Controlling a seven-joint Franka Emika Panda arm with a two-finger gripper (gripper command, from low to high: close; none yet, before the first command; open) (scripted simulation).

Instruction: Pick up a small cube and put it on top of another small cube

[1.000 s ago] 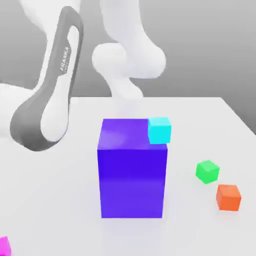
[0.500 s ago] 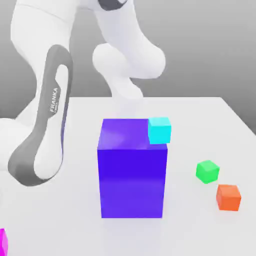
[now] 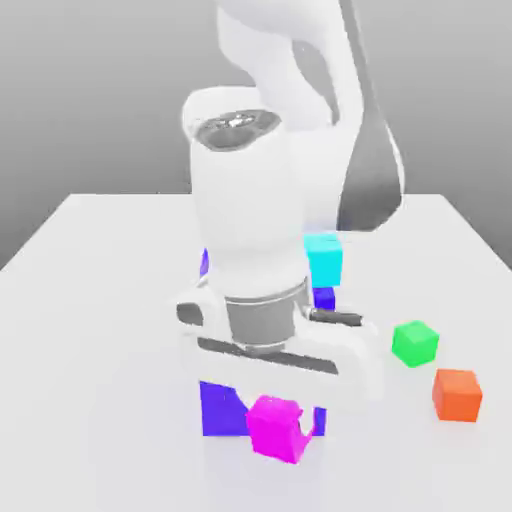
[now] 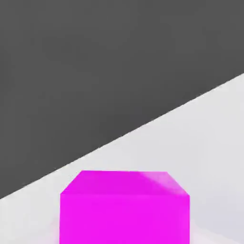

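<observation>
The pick looks done: the gripper (image 3: 280, 425) has its jaws clamped on the magenta cube (image 3: 277, 428), which hangs below the hand in front of the blue-violet block (image 3: 218, 408) in the exterior view. Whether the cube is clear of the counter (image 3: 100, 330) or just skimming it I cannot tell. In the hand view the magenta cube (image 4: 125, 207) sits close under the camera, with pale counter (image 4: 209, 138) beyond it.

What is left is the larger half — carrying the cube across and setting it on another small cube. Three candidates show: the cyan cube (image 3: 325, 258), on top of the big block at its right edge and partly behind the arm, and the green cube (image 3: 415, 342) and orange cube (image 3: 457, 393), near each other toward the exterior view's right.

Room to move is mixed. The big block stands right behind the hand, so a straight path to the cyan cube looks crowded. The green and orange cubes lie on open counter — though the orange one is nearer the counter's right edge, and the two are close enough that a lowering hand could nudge the neighbour.
</observation>
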